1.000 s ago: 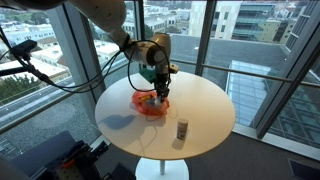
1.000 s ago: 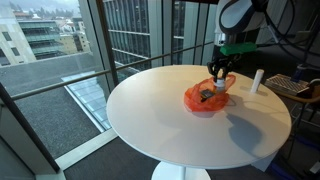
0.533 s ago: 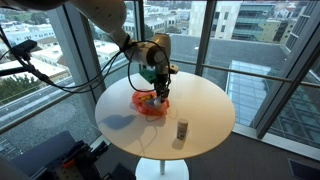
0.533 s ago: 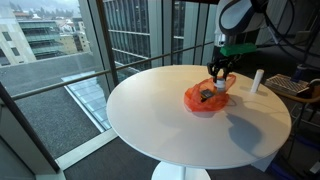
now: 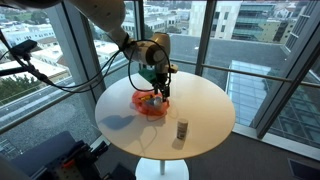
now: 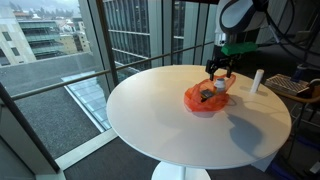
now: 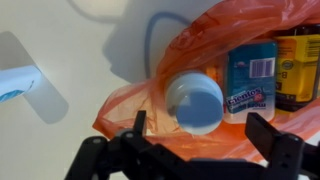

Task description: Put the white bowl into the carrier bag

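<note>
The pincer hangs wide open, gripping nothing; the white bowl sits just below it, between its fingers, inside the orange carrier bag on the counter; a blue box touches the bowl; a white bottle stands well apart.

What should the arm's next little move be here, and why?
Probably lift the gripper straight up, with the jaws left open. In the wrist view the white bowl appears to sit in the mouth of the orange carrier bag, beside a blue-labelled box. The fingers stand apart on either side of it, not gripping. A straight rise seems least likely to snag the plastic.
</note>
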